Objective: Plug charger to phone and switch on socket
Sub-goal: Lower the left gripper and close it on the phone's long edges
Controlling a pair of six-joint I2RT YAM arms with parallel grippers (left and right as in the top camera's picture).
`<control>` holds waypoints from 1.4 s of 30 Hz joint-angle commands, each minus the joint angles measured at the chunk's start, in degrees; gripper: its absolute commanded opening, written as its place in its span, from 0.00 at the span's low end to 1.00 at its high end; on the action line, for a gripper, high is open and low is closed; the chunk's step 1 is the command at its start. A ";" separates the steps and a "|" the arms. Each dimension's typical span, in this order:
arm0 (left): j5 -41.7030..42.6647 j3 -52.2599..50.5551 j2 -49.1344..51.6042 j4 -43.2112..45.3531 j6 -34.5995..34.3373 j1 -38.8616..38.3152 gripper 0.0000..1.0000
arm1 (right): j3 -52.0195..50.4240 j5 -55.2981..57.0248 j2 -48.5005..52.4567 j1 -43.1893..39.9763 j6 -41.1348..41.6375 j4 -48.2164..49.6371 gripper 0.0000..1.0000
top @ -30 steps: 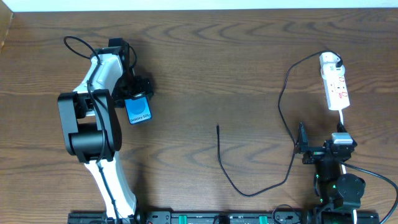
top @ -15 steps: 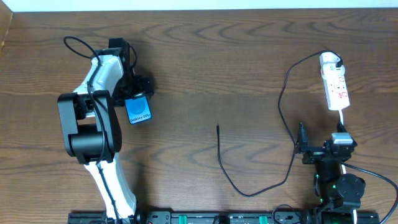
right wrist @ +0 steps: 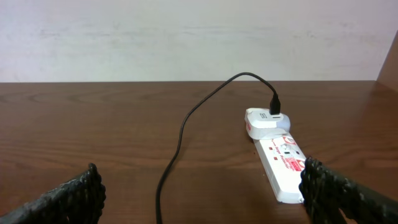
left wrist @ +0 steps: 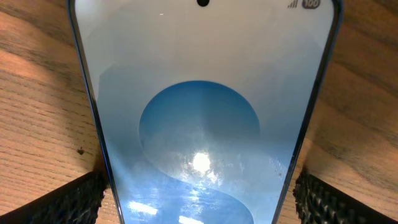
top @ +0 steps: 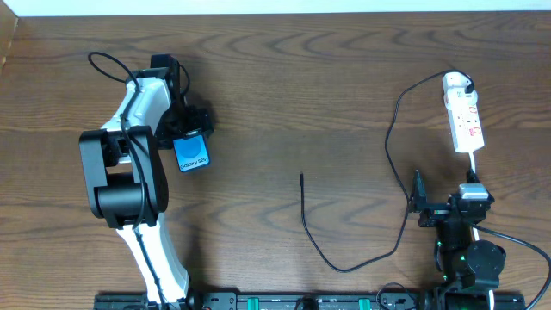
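Observation:
The phone point(top: 191, 153), with a bright blue screen, lies at the left of the table and fills the left wrist view point(left wrist: 199, 93). My left gripper point(top: 184, 129) straddles its end, with a finger against each long edge point(left wrist: 199, 205). The charger's thin black cable point(top: 392, 155) runs from a white plug point(top: 457, 83) in the socket strip point(top: 469, 125) and loops down. Its free tip point(top: 301, 176) lies mid-table. My right gripper point(top: 446, 200) is open and empty, just in front of the strip. The right wrist view shows the strip point(right wrist: 283, 165), the plug point(right wrist: 264, 121) and the cable point(right wrist: 180, 143) ahead of the open fingers point(right wrist: 199, 205).
The table's far edge meets a pale wall point(top: 275, 7). The strip's white cord point(top: 473, 168) runs down toward the right arm's base point(top: 469, 258). The left arm's body point(top: 125, 172) and its thick black cable point(top: 108, 60) occupy the left side.

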 commanded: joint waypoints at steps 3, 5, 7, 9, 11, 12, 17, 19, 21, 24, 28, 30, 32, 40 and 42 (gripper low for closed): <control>-0.50 -2.34 1.90 -0.61 -0.55 -0.28 0.98 | -0.07 0.31 -0.42 0.28 -0.66 -0.28 0.99; -0.50 -2.34 1.90 -0.59 -0.55 -0.28 0.98 | -0.07 0.31 -0.42 0.28 -0.66 -0.28 0.99; -0.50 -2.34 1.90 -0.59 -0.55 -0.28 0.98 | -0.07 0.31 -0.42 0.28 -0.66 -0.28 0.99; -0.50 -2.34 1.90 -0.55 -0.55 -0.28 0.98 | -0.07 0.31 -0.42 0.28 -0.66 -0.28 0.99; -0.50 -2.34 1.90 -0.42 -0.55 -0.28 0.98 | -0.07 0.31 -0.42 0.28 -0.66 -0.28 0.99; -0.50 -2.34 1.90 -0.39 -0.55 -0.28 0.98 | -0.07 0.31 -0.42 0.28 -0.66 -0.28 0.99; -0.50 -2.34 1.90 -0.37 -0.55 -0.28 0.99 | -0.07 0.31 -0.42 0.28 -0.66 -0.28 0.99; -0.50 -2.34 1.90 -0.37 -0.55 -0.28 1.00 | -0.07 0.28 -0.42 0.28 -0.66 -0.28 0.99; -0.50 -2.34 1.90 -0.35 -0.55 -0.28 0.98 | -0.07 0.31 -0.39 0.28 -0.66 -0.28 0.99; -0.50 -2.34 1.90 -0.20 -0.55 -0.28 0.97 | -0.07 0.31 -0.42 0.28 -0.66 -0.28 0.99; -0.50 -2.34 1.90 -0.15 -0.55 -0.28 0.95 | -0.07 0.28 -0.42 0.28 -0.68 -0.28 0.99; -0.50 -2.34 1.90 -0.15 -0.55 -0.28 0.95 | -0.07 0.31 -0.39 0.28 -0.66 -0.26 0.99; -0.50 -2.34 1.90 -0.15 -0.55 -0.28 0.93 | -0.07 0.31 -0.42 0.28 -0.66 -0.28 0.99; -0.50 -2.34 1.90 -0.17 -0.55 -0.28 0.90 | -0.07 0.28 -0.42 0.28 -0.66 -0.28 0.99; -0.50 -2.34 1.90 -0.17 -0.55 -0.28 0.89 | -0.07 0.31 -0.42 0.28 -0.66 -0.28 0.99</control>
